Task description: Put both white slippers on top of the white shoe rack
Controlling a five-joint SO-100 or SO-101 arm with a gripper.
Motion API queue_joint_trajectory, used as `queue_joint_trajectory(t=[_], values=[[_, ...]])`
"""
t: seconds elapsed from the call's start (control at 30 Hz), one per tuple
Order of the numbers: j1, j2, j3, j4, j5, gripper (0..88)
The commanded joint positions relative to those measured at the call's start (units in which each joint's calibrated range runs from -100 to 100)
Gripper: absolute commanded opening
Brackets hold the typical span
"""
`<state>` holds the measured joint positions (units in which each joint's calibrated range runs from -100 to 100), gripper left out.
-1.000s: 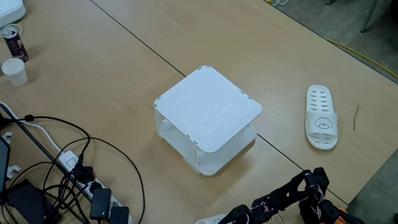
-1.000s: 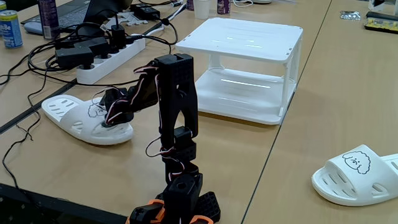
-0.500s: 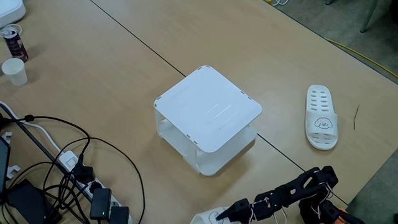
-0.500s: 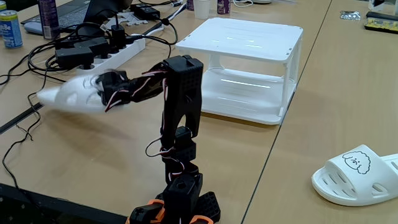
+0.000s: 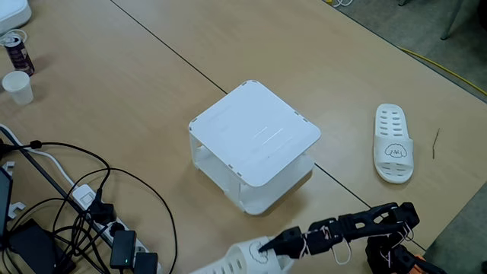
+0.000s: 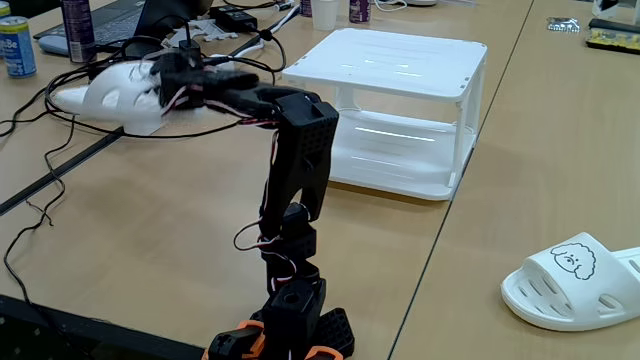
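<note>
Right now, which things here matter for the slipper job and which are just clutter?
Job:
held white slipper, in the tool
second white slipper, on the table
white shoe rack, top bare

Clutter:
power strip and cables
paper cup
drink can

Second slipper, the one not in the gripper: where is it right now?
In a fixed view, the free slipper lies flat on the table, right of the white shoe rack, apart from it.

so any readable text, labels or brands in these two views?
None legible.
Blue can: print too small and blurred to read.
Dark can: label unreadable.
Slippers: a drawn cartoon face, no words.
Rack: no marking visible.
</note>
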<state>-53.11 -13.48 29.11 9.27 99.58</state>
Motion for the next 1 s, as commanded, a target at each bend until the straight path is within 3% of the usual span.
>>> queue_joint_trajectory(t=[0.0,0.17,0.63,0.97], values=[[2.8,-5.6,-14.7,7.5,0.4,0.8],[7.3,-3.6,-23.0,13.6,0.4,0.8],[17.7,17.6,-52.7,14.4,0.4,0.8],[24.2,23.5,-58.9,14.4,0.4,0.8]])
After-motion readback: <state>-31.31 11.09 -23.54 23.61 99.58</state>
